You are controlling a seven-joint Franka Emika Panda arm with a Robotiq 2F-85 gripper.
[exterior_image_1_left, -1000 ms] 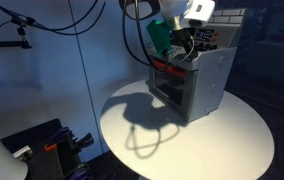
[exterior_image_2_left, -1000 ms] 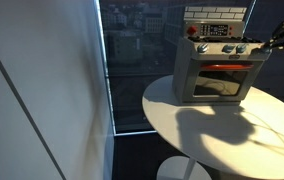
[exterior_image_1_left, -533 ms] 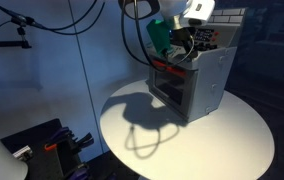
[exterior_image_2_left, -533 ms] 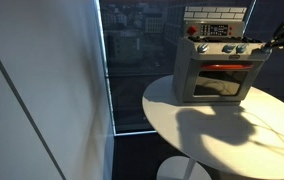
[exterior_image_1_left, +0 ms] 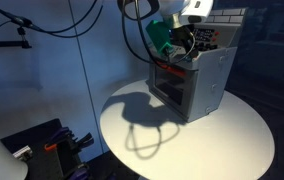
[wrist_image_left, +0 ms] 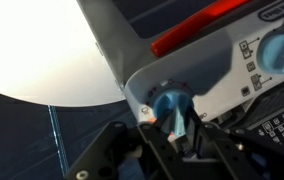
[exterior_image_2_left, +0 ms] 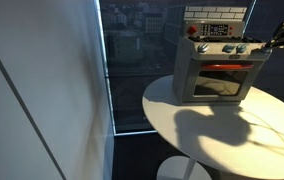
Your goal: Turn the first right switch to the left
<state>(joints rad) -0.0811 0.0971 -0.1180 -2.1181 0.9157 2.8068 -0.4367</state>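
A grey toy oven [exterior_image_2_left: 217,70] stands on a round white table [exterior_image_2_left: 232,130], and it also shows in an exterior view [exterior_image_1_left: 202,85]. A row of blue knobs [exterior_image_2_left: 225,48] runs along its front panel. My gripper [exterior_image_2_left: 265,45] is at the right end of that row. In the wrist view my gripper [wrist_image_left: 168,128] is shut on the end blue knob [wrist_image_left: 171,103], with one dark finger on each side of it. A neighbouring blue knob [wrist_image_left: 280,48] shows at the right edge. In an exterior view the gripper [exterior_image_1_left: 182,45] hides the knob.
A red oven door handle [wrist_image_left: 202,25] lies below the knob panel. The table edge [exterior_image_1_left: 117,130] lies near the oven front. Cables [exterior_image_1_left: 132,30] hang behind the arm. A glass wall [exterior_image_2_left: 132,60] stands behind the table.
The gripper has closed slightly on the knob; the oven and table have not moved.
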